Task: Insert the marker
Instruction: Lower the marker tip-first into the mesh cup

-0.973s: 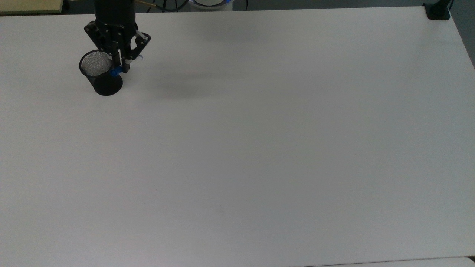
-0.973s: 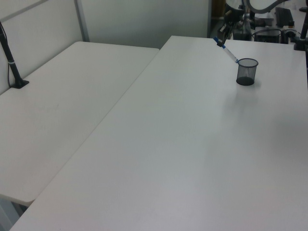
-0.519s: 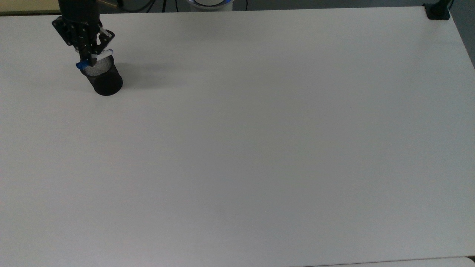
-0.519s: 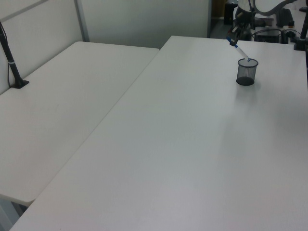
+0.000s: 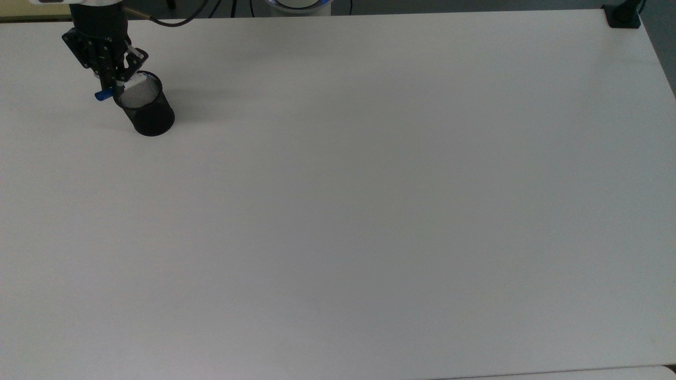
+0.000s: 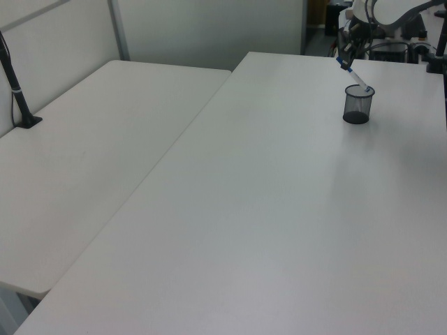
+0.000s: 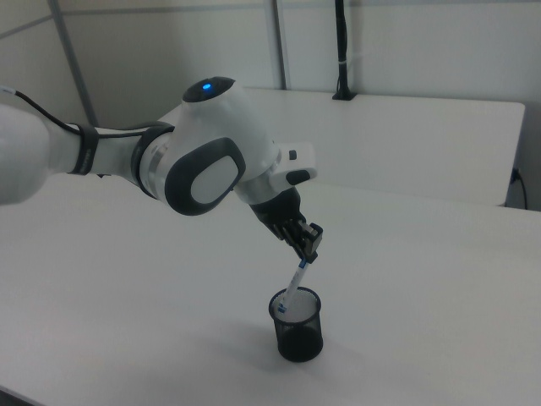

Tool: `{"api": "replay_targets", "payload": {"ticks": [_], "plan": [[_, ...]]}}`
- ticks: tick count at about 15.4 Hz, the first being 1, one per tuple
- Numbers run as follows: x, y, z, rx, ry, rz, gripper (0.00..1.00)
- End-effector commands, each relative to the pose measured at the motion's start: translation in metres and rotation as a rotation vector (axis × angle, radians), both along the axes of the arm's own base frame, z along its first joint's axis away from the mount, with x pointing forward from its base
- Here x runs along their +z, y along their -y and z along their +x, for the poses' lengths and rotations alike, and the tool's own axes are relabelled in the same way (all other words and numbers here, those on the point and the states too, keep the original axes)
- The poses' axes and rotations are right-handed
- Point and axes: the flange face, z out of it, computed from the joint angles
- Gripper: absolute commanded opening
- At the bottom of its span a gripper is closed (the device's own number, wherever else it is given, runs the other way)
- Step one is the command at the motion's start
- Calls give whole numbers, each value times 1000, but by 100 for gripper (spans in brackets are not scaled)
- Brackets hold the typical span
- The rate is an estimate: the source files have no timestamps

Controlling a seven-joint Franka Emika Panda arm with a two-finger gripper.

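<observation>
We see a broad white table taking up nearly all of the top view, and in the left view a second white table stands just beside it, filling the left half of that frame. In the right view the white and grey robot arm reaches in from the left edge toward the middle of the frame, angled downward, with a small blue light on its upper joint. A black mesh cup stands upright on the table in the upper left of the top view, in the upper right of the left view, and at the lower centre of the right view. The gripper sits just beside the cup's rim in the upper left corner of the top view, and just above the cup in the right view; its fingers are clamped on the marker near the blue-capped upper end. The marker is tilted, its lower end with the small blue tip already inside the cup's mouth, while the blue cap pokes out past the rim in the top view.
</observation>
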Motion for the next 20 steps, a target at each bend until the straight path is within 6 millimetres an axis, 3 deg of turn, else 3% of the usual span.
{"api": "replay_targets", "payload": {"ticks": [1,5,10,13,16,17,18,20], "plan": [[-8,0,1,16,24,-14,0],[-30,1,6,20,-17,-11,1],[-39,0,3,27,-44,-8,3],[-44,-2,1,26,-77,4,20],[-44,-2,0,18,-83,9,49],[-45,-2,0,16,-84,10,53],[-45,-2,-1,12,-94,15,63],[-42,-2,-2,9,-110,22,71]]}}
